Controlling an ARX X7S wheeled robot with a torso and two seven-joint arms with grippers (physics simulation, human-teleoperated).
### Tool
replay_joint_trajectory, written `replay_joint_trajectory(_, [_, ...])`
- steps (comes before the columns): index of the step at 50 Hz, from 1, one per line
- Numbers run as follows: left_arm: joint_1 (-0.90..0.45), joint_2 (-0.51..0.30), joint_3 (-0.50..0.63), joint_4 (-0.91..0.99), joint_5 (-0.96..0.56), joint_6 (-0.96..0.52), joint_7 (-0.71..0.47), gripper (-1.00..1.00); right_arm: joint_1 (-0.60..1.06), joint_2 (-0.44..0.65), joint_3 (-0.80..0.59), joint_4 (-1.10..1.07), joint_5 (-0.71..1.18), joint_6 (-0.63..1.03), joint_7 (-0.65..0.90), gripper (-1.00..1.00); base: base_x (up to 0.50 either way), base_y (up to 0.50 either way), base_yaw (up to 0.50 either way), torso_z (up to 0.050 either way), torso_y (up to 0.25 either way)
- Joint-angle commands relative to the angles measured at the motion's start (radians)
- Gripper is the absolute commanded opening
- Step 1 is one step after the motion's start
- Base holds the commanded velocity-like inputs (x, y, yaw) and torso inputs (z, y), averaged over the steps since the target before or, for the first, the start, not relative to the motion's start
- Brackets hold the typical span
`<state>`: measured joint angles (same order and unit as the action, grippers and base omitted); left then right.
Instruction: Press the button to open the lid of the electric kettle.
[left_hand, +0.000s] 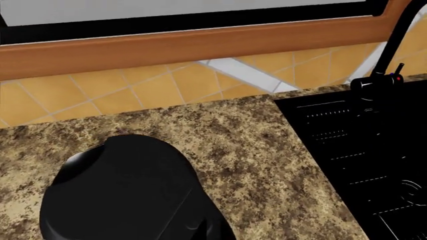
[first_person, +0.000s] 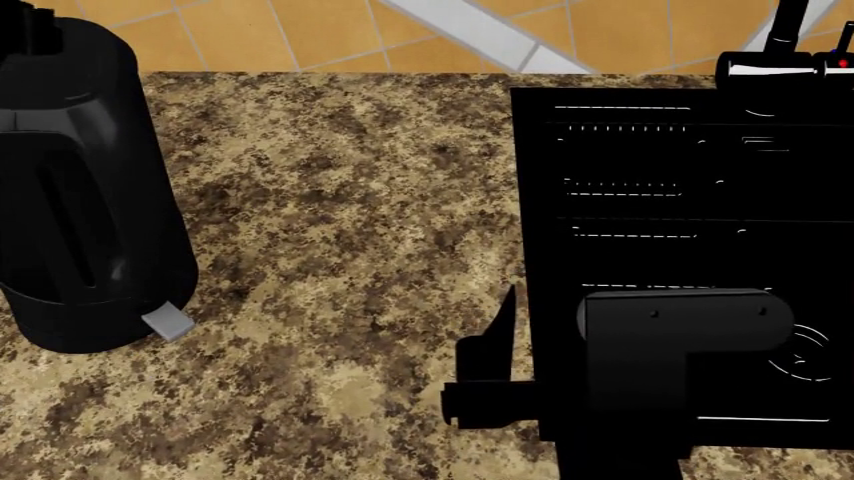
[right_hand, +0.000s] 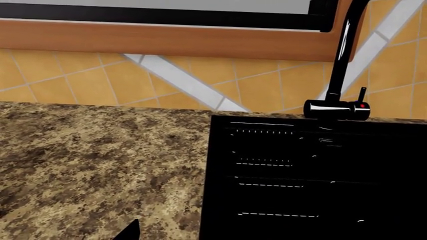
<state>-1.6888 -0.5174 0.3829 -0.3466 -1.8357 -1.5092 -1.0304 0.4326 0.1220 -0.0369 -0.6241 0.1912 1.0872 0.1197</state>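
The electric kettle (first_person: 80, 200) is a tall glossy black jug standing at the counter's left, with a handle on its side and a small grey tab (first_person: 167, 322) at its base. In the left wrist view its round black lid (left_hand: 113, 185) fills the lower part, seen from above and close. My left gripper (left_hand: 200, 227) is right over the lid, and its fingers blend into the black. My right gripper (first_person: 614, 300) hovers over the sink's left edge. One finger (first_person: 501, 325) shows over the counter, well off centre, so the jaws stand apart and hold nothing.
A black sink with thin white lines lies at the right. A black tap (first_person: 787, 60) with a red dot stands behind it. The speckled granite counter (first_person: 347, 230) runs between kettle and sink. An orange tiled wall (right_hand: 67, 75) and a wooden sill (left_hand: 200, 45) lie behind.
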Motion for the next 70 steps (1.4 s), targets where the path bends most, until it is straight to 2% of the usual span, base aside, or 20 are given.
replay_joint_trajectory(1, [-0.228,0.039,0.218,-0.380,0.208,-0.017,0.340,-1.00,-0.011,0.006,0.013,-0.010,0.014,-0.002,0.007,1.00,0.00,0.00,0.00,0.000,0.000])
replay_joint_trajectory(5, [-0.245,0.042,0.293,-0.417,0.302,0.011,0.461,-1.00,-0.013,0.008,0.012,-0.001,0.016,-0.010,0.008,1.00,0.00,0.00,0.00,0.000,0.000])
replay_joint_trajectory(12, [-0.250,0.055,0.329,-0.465,0.341,0.040,0.517,-1.00,-0.010,0.011,0.011,-0.001,0.022,-0.008,0.013,1.00,0.00,0.00,0.00,0.000,0.000])
replay_joint_trajectory(16, [-0.214,0.046,0.310,-0.434,0.300,0.030,0.471,-1.00,-0.010,0.012,0.006,0.004,0.025,-0.012,0.014,1.00,0.00,0.00,0.00,0.000,0.000])
replay_joint_trajectory(21, [-0.117,0.012,0.255,-0.354,0.180,0.010,0.335,-1.00,-0.018,0.016,0.008,0.005,0.028,-0.018,0.015,1.00,0.00,0.00,0.00,0.000,0.000])
replay_joint_trajectory(23, [-0.104,0.010,0.250,-0.347,0.160,0.011,0.317,-1.00,-0.020,0.017,0.007,0.006,0.029,-0.021,0.017,1.00,0.00,0.00,0.00,0.000,0.000])
replay_joint_trajectory(39, [-0.001,0.009,0.253,-0.277,0.072,0.033,0.266,-1.00,-0.042,0.020,0.007,0.013,0.042,-0.041,0.025,1.00,0.00,0.00,0.00,0.000,0.000])
replay_joint_trajectory(52, [0.100,-0.041,0.246,-0.216,0.006,0.066,0.191,-1.00,-0.058,0.029,0.012,0.017,0.051,-0.058,0.030,1.00,0.00,0.00,0.00,0.000,0.000])
replay_joint_trajectory(60, [0.146,-0.112,0.270,-0.163,0.068,0.080,0.199,-1.00,-0.059,0.030,0.007,0.013,0.056,-0.049,0.038,1.00,0.00,0.00,0.00,0.000,0.000])
replay_joint_trajectory(70, [0.217,-0.164,0.314,-0.068,0.126,0.076,0.221,-1.00,-0.066,0.035,0.002,0.013,0.061,-0.054,0.045,1.00,0.00,0.00,0.00,0.000,0.000])
